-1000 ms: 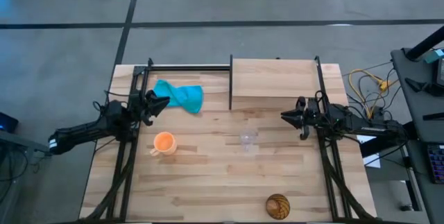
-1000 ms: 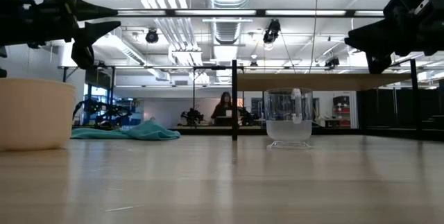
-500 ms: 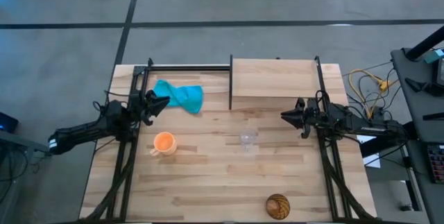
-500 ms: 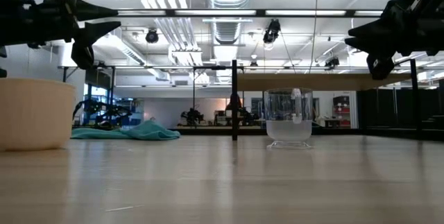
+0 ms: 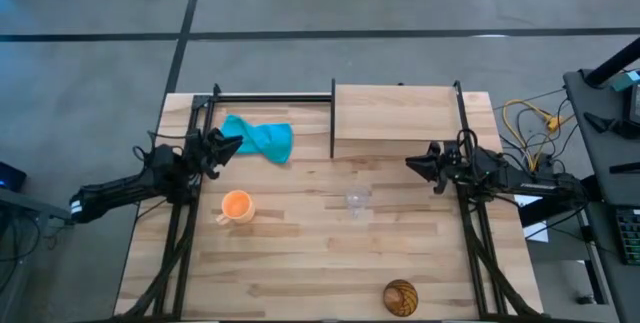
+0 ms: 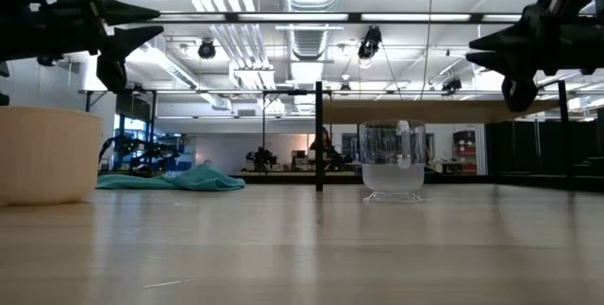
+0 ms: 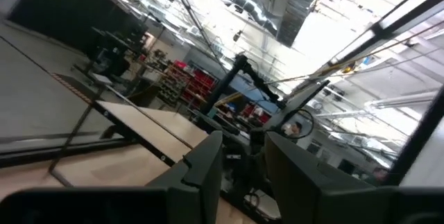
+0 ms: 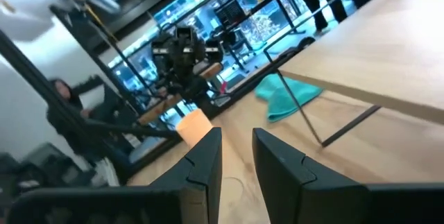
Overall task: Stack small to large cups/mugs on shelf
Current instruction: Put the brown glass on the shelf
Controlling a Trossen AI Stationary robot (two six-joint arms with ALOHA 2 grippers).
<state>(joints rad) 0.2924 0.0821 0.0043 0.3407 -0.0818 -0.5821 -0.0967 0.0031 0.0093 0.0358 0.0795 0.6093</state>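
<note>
right gripper (image 5: 414, 166) hovered unclenched, glass cup (image 5: 358, 201) near ahead, shelf (image 5: 394, 120) just beside. left gripper (image 5: 234, 144) unclenched above orange mug (image 5: 236, 206).

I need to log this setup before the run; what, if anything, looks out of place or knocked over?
Nothing is spilled or tipped. The glass cup, orange mug and wood-grain cup stand upright on the tabletop. Only the teal cloth lies crumpled beside the shelf. Both hands, left and right, hold nothing.
</note>
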